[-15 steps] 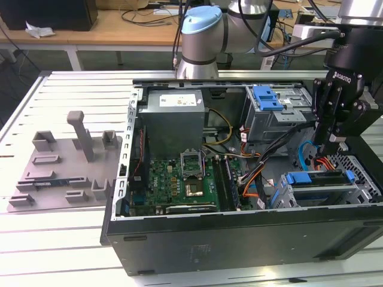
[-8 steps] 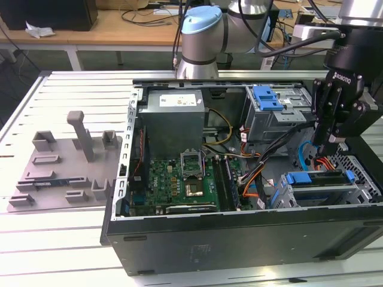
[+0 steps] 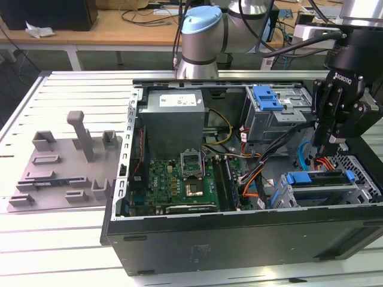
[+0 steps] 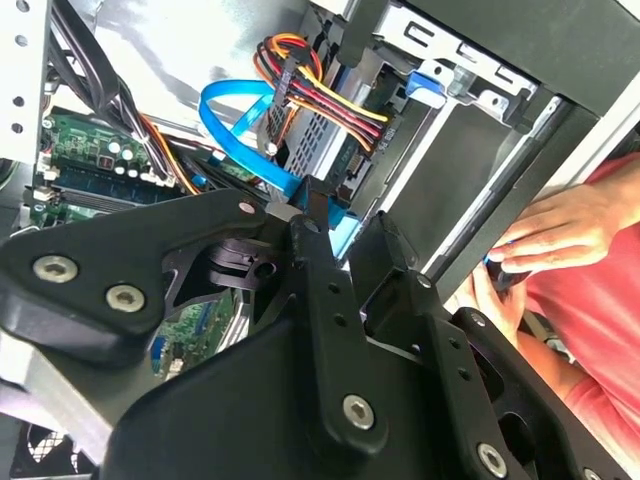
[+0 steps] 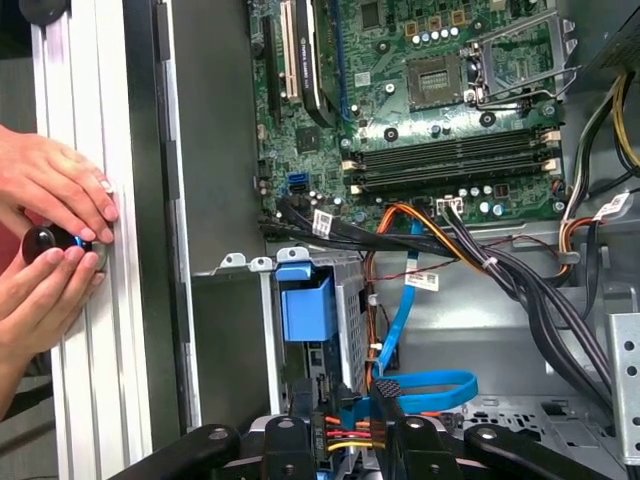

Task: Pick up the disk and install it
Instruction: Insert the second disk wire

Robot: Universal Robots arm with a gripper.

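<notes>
Where cables crowd: pincer [image 3: 331,142] beside disk [image 3: 315,179].

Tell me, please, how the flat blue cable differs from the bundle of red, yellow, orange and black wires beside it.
The flat blue cable is a single ribbon of one colour. The bundle of red, yellow, orange and black wires is several thin separate strands. The blue cable sweeps round in a wide loop, while the bundle runs in a shorter arc. Both appear to end in connectors at the metal drive cage.

Matt black plastic end effector [image 3: 331,141] (screwed), dull grey metal drive cage [image 5: 350,300]
</notes>
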